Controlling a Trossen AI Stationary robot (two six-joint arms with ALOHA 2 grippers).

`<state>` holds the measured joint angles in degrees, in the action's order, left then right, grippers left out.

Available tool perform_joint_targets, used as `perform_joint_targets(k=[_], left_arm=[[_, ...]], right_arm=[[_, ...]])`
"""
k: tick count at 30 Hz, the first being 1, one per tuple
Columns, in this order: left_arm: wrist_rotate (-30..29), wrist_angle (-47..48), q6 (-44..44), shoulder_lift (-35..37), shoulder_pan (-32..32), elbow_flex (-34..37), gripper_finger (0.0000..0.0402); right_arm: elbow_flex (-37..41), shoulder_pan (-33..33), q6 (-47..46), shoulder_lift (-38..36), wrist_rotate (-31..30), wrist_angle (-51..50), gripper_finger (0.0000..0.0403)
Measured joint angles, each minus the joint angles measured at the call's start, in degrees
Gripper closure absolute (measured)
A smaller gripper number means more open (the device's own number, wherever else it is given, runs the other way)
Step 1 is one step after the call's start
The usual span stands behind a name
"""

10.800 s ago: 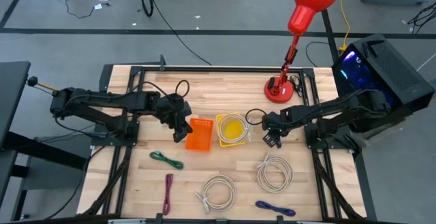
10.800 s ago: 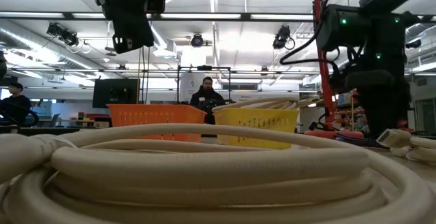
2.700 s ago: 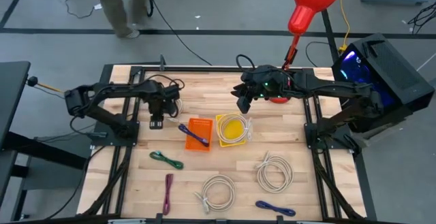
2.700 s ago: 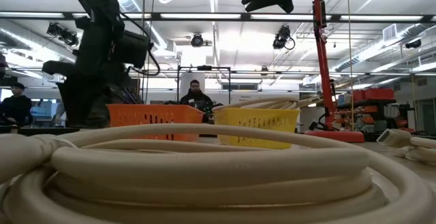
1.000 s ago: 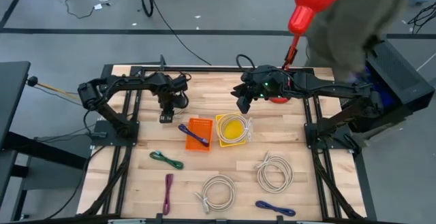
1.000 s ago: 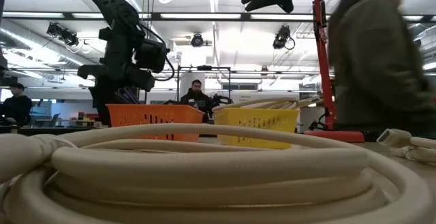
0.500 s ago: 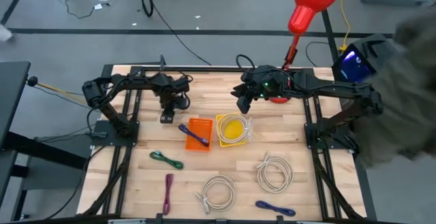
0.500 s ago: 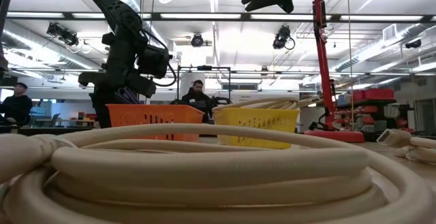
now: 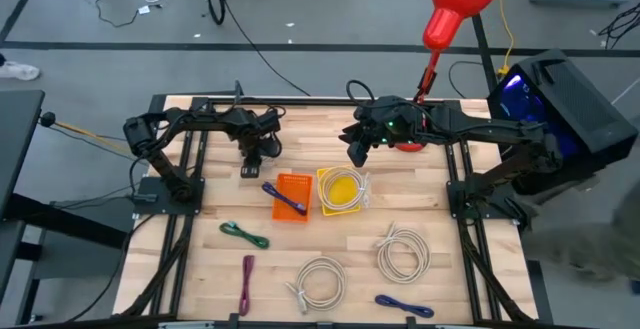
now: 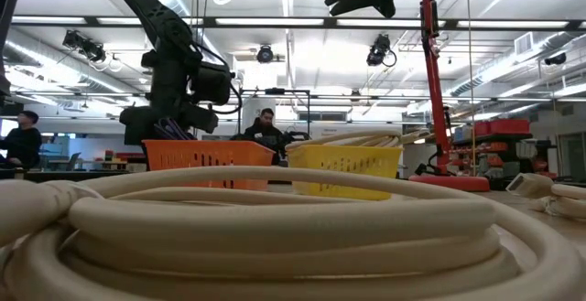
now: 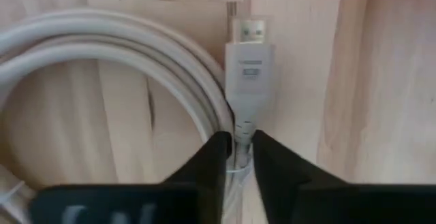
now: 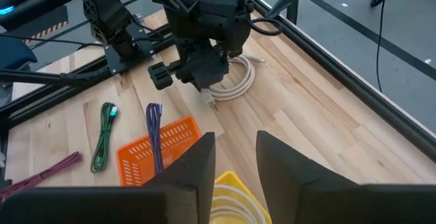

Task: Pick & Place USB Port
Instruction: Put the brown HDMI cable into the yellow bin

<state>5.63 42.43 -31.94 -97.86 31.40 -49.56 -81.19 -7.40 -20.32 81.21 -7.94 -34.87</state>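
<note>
The wooden table (image 9: 330, 139) carries everything. On its far edge, toward the right corner, stands the base of a red lamp (image 9: 455, 4).

Near the table's middle sit two baskets side by side: an orange basket (image 9: 291, 198) with a purple cable (image 9: 284, 198) lying across it, and a yellow basket (image 9: 341, 191) holding a coiled pale cable.

Along the near edge lie two white coils (image 9: 319, 281), a maroon cable (image 9: 246, 283), a green cable (image 9: 245, 234) and a small blue cable (image 9: 404, 306).

The left gripper (image 9: 251, 165) is low over the far-left part of the table, at a coiled white USB cable (image 11: 116, 67). Its fingers stand narrow, on either side of the cable just behind the white plug (image 11: 249, 64); whether they press it cannot be told.

The right gripper (image 9: 357, 152) hangs high over the far edge, above the yellow basket's far side, fingers slightly apart and holding nothing.
</note>
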Motion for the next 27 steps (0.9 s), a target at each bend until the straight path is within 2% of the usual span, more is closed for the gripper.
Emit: perform_joint_targets(k=[2, 7, 16, 27], left_arm=[[0.2, 0.3, 0.3, 0.1, 0.0, 0.0, 0.0379], [0.3, 2.2, 1.3, 0.0, -0.3, -1.2, 0.0398], [-5.7, 5.4, 2.3, 3.2, -0.5, -7.0, 0.0401], [-4.1, 7.9, 4.8, 1.9, -0.1, -7.9, 0.0392]], right_arm=[[0.0, 0.0, 0.0, 0.0, 0.0, 0.0, 0.0293], [0.0, 0.0, 0.0, 0.0, -0.1, 0.1, 0.0293], [0.0, 0.0, 0.4, 0.0, -0.2, 0.1, 0.0293], [0.0, 0.0, 1.3, 0.0, -0.2, 0.1, 0.0293]])
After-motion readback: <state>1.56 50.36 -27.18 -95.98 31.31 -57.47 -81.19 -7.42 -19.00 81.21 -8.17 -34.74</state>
